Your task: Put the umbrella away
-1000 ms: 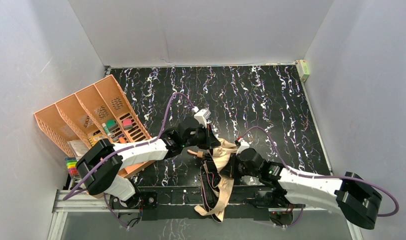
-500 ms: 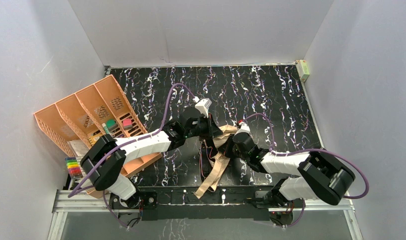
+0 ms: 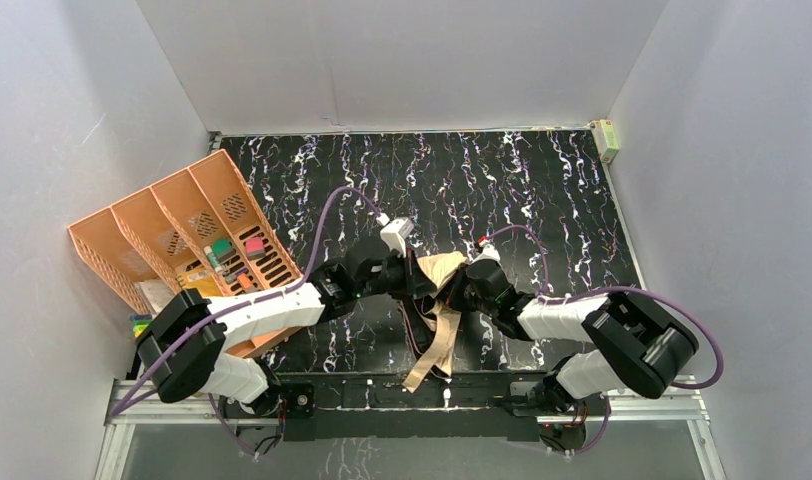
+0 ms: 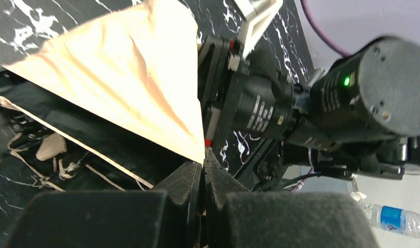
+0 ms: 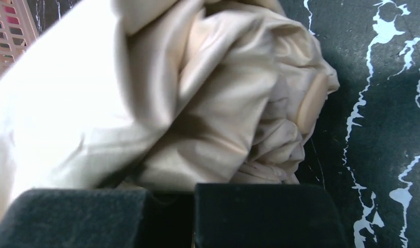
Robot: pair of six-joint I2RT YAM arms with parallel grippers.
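Observation:
The umbrella (image 3: 440, 305) lies half-folded mid-table between both arms, its tan canopy bunched and loose tan strips trailing toward the near edge. My left gripper (image 3: 414, 277) comes in from the left and is shut on a corner tip of the tan canopy (image 4: 146, 82); its jaws (image 4: 203, 161) pinch the point of the fabric. Below that corner the black inner side (image 4: 94, 139) shows. My right gripper (image 3: 458, 290) presses in from the right, and its jaws (image 5: 192, 195) are shut on bunched tan cloth (image 5: 213, 103). A pale handle end (image 5: 311, 101) peeks out of the folds.
An orange desk organizer (image 3: 182, 232) holding small coloured items stands at the left. A small green-white box (image 3: 607, 138) sits in the far right corner. The metal base rail (image 3: 382, 393) runs along the near edge. The right arm's wrist (image 4: 301, 108) is close in front of the left gripper.
The right arm swung in from the near right toward the centre, drawing the umbrella's hanging fabric up from the near edge. The left gripper barely moved, still gripping the canopy.

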